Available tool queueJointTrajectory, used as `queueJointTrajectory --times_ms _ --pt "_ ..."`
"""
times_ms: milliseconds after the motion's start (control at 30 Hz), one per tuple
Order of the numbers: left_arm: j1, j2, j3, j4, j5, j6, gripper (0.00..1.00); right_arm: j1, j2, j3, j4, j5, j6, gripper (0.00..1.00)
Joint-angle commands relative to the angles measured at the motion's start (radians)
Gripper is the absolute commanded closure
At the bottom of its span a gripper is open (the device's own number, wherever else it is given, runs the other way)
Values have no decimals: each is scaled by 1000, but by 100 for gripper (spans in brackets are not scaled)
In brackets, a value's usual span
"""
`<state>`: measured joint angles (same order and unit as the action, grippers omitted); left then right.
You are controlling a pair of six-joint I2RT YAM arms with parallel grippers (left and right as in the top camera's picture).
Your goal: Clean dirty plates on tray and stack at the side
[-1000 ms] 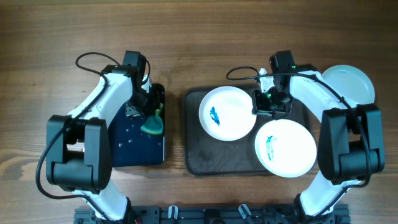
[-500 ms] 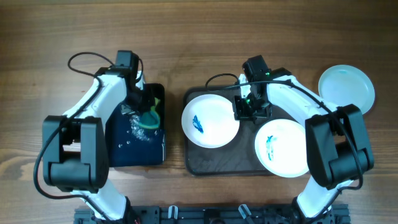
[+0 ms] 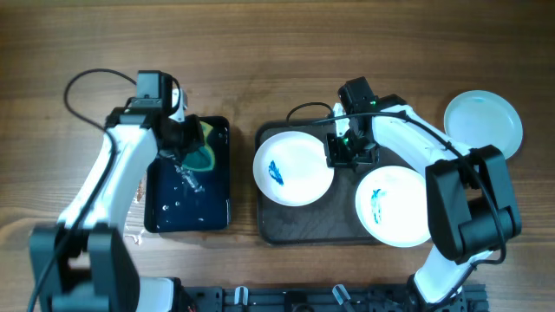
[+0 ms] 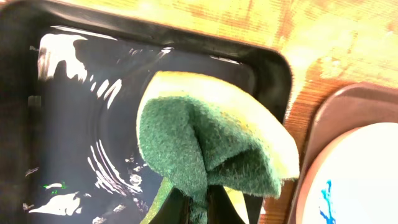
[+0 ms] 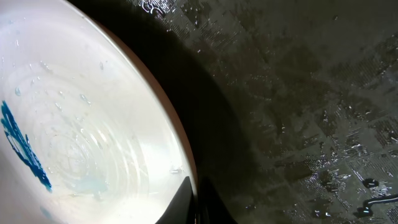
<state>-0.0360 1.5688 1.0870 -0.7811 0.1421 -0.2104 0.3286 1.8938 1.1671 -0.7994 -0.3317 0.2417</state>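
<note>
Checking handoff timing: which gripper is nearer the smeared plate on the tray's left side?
Right. The right gripper is shut on the right rim of that plate; the left gripper holds the sponge over the black tray, apart from the plate on its right.

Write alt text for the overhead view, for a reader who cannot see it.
The left claw holds a green sponge over a black tray; the right claw grips the rim of a blue-smeared plate on the brown tray. A second smeared plate shares that tray; a clean plate sits off it.
</note>
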Motion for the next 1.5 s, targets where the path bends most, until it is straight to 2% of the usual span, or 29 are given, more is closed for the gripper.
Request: queueJointTrajectory --times_ms 0,67,133,200,433,667,1100,1133,1200,1233,1333,1400,1467 --pt "7 -102 0 -24 -162 -5 96 4 -29 5 2 5 -7 95" --pt "-2 -141 0 -54 -343 -67 96 4 -29 5 2 5 -7 95" --pt "-16 -144 0 -85 -445 -84 96 4 -29 5 2 5 -6 96" --pt "-37 -143 0 -111 -573 -156 96 4 -29 5 3 5 -7 96" --pt "-174 -143 0 -112 -756 -191 96 4 -29 5 6 5 -7 96" --pt "-208 -143 0 -113 -814 -195 96 4 -29 5 6 5 -15 96" --pt "-208 -142 0 -114 -813 -205 96 4 -29 5 7 5 -18 96" --pt "-208 -142 0 -111 -759 -213 96 4 -29 5 8 5 -18 95" --pt "-206 -138 -1 -94 -482 -179 96 4 -29 5 10 5 -18 96" --pt "-206 -136 -1 -91 -419 -179 96 4 -29 5 11 5 -18 96" --pt "-206 -115 -1 -68 -26 -103 96 4 -29 5 13 18 -13 95" --pt "-206 -116 -1 -56 82 -103 96 4 -29 5 12 168 97 96" --pt "-206 -116 -1 -41 195 -102 96 4 -29 5 17 242 102 96"
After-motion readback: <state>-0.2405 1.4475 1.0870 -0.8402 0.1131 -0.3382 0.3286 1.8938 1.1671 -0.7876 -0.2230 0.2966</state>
